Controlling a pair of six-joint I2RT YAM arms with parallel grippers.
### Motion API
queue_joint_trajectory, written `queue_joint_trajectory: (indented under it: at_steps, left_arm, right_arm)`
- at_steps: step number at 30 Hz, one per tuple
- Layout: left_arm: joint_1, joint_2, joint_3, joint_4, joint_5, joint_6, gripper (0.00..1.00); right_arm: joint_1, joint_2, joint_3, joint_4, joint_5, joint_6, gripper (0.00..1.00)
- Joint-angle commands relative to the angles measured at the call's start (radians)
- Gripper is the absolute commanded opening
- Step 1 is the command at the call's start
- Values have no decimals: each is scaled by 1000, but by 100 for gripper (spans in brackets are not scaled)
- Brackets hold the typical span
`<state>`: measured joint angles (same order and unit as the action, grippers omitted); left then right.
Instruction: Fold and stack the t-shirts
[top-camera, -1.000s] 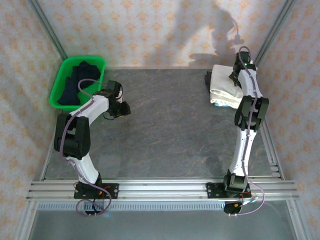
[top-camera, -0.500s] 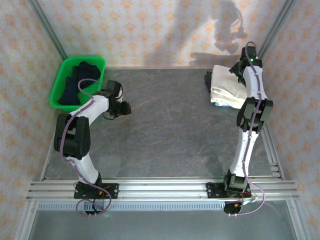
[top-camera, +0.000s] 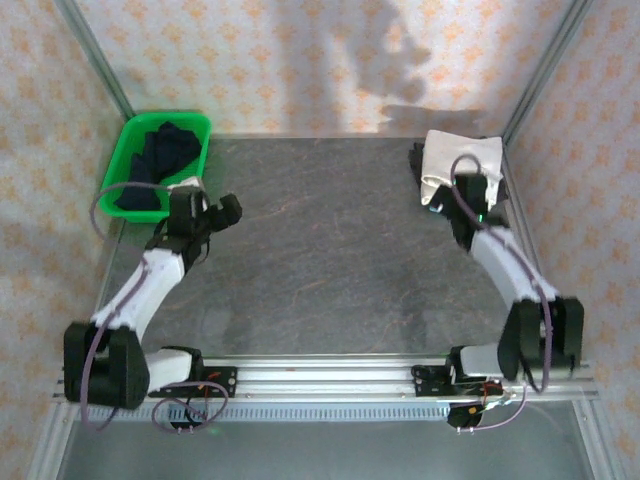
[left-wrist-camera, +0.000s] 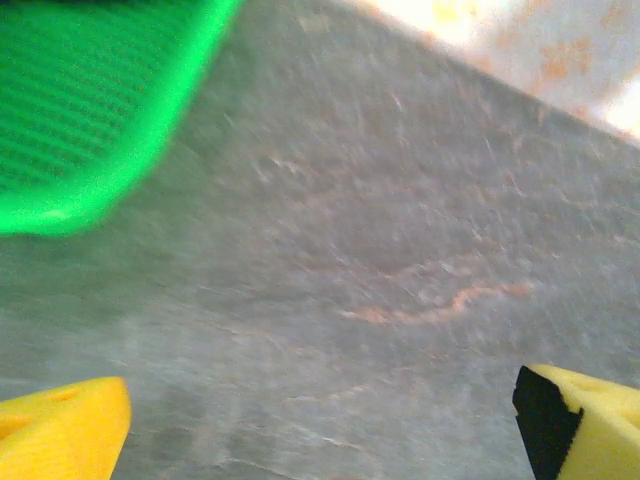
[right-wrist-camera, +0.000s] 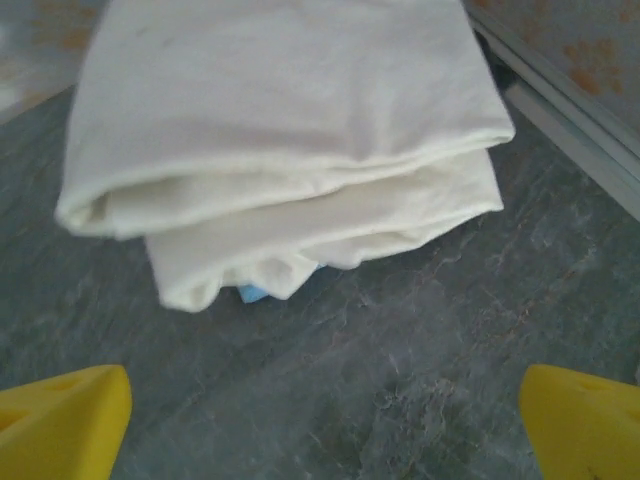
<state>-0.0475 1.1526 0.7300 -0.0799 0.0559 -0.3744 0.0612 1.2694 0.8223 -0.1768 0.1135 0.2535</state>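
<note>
Cream cotton marks the task's things in the top external view: the t-shirts (top-camera: 458, 160) lie folded in a stack just beyond the right gripper (top-camera: 465, 195), touching neither finger. The left gripper (top-camera: 207, 212) hangs just short of the green basket (top-camera: 168, 117), which holds dark cloth (top-camera: 150, 170).

From the left wrist, the left gripper (left-wrist-camera: 320, 435) is spread wide with nothing between its yellow fingertips (left-wrist-camera: 60, 425). Bare grey table (left-wrist-camera: 400, 250) lies ahead of them, and the basket's corner (left-wrist-camera: 90, 190) sits beyond the left finger. A reach straight ahead could catch that rim and drag the basket, not the cloth in it.

From the right wrist, the right gripper (right-wrist-camera: 320, 430) is likewise wide apart and empty. The stack (right-wrist-camera: 290, 130) sits ahead of both fingertips (right-wrist-camera: 585, 420), centred between them. Its lower shirt (right-wrist-camera: 320, 235) sags loose at the fold, with a blue scrap (right-wrist-camera: 252, 292) peeking out beneath. Any forward push would likely slide the top shirt off or undo the folds. The frame rail (right-wrist-camera: 560, 100) is close beyond the right finger and leaves little room to correct.
</note>
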Motion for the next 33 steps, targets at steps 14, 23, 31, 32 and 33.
queue_joint_trajectory:
  at_steps: [14, 23, 31, 32, 33]
  left_arm:
    - [3, 204, -396, 873, -276, 327, 100]
    - [5, 341, -298, 800, -148, 383, 100]
    - [1, 345, -302, 819, -154, 386, 100]
    - [1, 343, -300, 816, -155, 386, 100]
    - [1, 345, -302, 819, -154, 386, 100]
  right_arm:
    - [-6, 239, -317, 812, 158, -252, 99]
    - [-1, 264, -431, 1026, 136, -258, 99]
    - [6, 258, -431, 1018, 146, -263, 99]
    - [6, 256, -431, 1015, 145, -263, 99]
    - [6, 257, -430, 1014, 145, -263, 99]
